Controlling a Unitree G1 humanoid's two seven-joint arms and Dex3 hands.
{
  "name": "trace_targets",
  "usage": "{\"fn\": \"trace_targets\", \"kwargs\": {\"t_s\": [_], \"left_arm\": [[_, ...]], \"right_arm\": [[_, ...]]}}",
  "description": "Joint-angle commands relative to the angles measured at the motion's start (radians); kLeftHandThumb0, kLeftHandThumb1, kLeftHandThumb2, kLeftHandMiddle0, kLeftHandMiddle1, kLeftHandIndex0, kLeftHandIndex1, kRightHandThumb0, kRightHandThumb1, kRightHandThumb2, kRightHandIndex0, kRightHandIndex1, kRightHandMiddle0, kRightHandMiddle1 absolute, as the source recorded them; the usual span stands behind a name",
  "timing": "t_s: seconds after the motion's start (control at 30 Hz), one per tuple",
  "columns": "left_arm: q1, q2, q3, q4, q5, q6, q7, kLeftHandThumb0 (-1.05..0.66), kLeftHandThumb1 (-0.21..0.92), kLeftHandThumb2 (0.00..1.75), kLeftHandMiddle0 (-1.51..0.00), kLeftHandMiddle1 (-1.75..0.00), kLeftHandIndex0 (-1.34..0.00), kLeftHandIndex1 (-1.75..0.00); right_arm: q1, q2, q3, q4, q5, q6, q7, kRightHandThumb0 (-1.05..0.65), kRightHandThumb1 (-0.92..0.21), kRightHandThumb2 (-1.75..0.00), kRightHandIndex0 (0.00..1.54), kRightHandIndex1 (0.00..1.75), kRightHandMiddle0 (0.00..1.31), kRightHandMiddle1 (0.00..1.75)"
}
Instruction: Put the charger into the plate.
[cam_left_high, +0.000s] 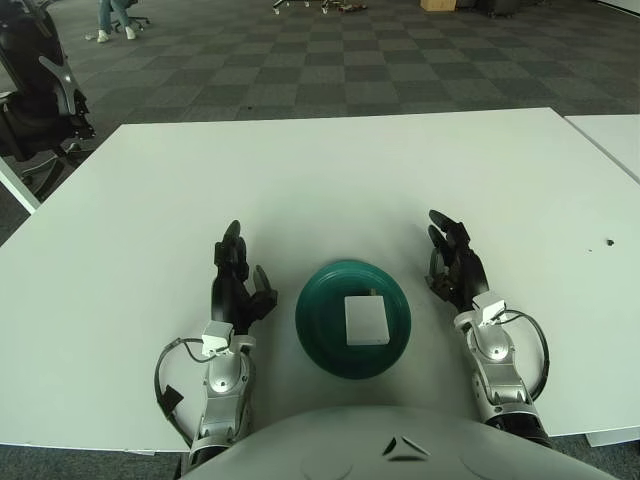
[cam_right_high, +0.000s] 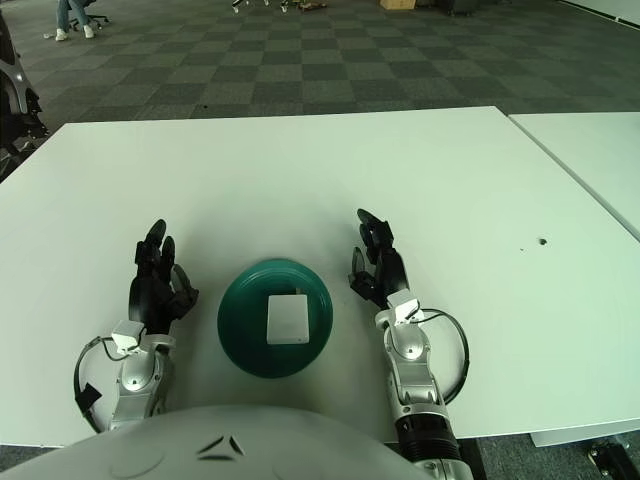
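White and flat, the charger (cam_left_high: 366, 319) lies inside the green plate (cam_left_high: 318, 335), which sits on the table (cam_left_high: 330, 170) between the two hands: just right of the left hand (cam_left_high: 238, 285) and just left of the right hand (cam_left_high: 455, 265). Both hands have fingers extended and hold nothing. Placement appears complete; the remaining risk is judged to be an inward sweep of either hand that strikes the plate rim and shifts or tips it, spilling the charger.

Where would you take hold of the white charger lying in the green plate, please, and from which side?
Probably from above, pinching two opposite side edges of the charger. It lies flat in the plate, so only its top face and edges are exposed. The right robot hand, open beside the plate, is about as near as the left robot hand.
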Motion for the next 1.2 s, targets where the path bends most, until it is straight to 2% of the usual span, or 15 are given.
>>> {"fn": "trace_targets", "kwargs": {"t_s": [0.0, 0.37, 0.6, 0.93, 1.17], "left_arm": [[0.096, -0.033, -0.038, 0.169, 0.053, -0.021, 0.021, -0.98, 0.92, 1.00, -0.11, 0.00, 0.00, -0.38], [0.075, -0.018, -0.033, 0.181, 0.075, -0.011, 0.038, -0.97, 0.92, 0.99, -0.10, 0.00, 0.00, -0.36], [0.073, -0.016, -0.033, 0.185, 0.067, -0.029, 0.031, -0.96, 0.92, 0.98, -0.13, -0.01, 0.00, -0.43], [0.073, 0.018, -0.037, 0.221, 0.154, -0.095, 0.081, -0.96, 0.92, 0.98, -0.13, -0.01, 0.00, -0.43], [0.096, 0.044, -0.041, 0.222, 0.163, -0.102, 0.084, -0.97, 0.92, 0.98, -0.09, 0.00, 0.00, -0.35]], "right_arm": [[0.180, -0.003, -0.006, 0.212, -0.017, 0.038, -0.011, -0.80, -0.92, -0.91, 0.13, 0.00, 0.00, 0.44], [0.146, -0.018, -0.009, 0.239, -0.030, 0.057, -0.029, -0.82, -0.92, -0.92, 0.13, 0.00, 0.00, 0.46], [0.134, -0.024, -0.009, 0.244, -0.027, 0.059, -0.024, -0.85, -0.92, -0.93, 0.13, 0.00, 0.00, 0.43], [0.124, -0.040, 0.017, 0.265, -0.057, 0.020, -0.019, -0.86, -0.92, -0.94, 0.10, 0.00, 0.00, 0.37], [0.129, -0.050, 0.042, 0.285, -0.100, -0.044, -0.049, -0.86, -0.92, -0.92, 0.05, 0.00, 0.00, 0.28]]}}
